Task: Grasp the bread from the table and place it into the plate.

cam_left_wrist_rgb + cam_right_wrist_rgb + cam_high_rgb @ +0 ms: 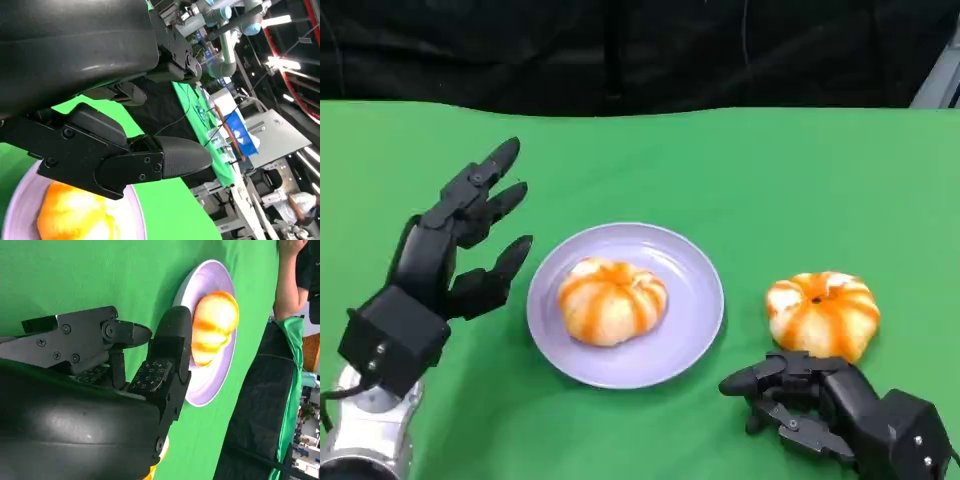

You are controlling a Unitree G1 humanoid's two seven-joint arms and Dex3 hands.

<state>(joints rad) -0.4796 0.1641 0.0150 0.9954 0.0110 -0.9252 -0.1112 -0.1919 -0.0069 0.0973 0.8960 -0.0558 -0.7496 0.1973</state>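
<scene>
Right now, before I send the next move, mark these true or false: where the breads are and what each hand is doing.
1. One bread lies on the purple plate. True.
2. The second bread is also on the plate. False: it lies on the green table, to the plate's right.
3. The left hand grips a bread. False: it holds nothing, its fingers spread beside the plate.
4. The right hand is low on the table just in front of the second bread. True.
</scene>
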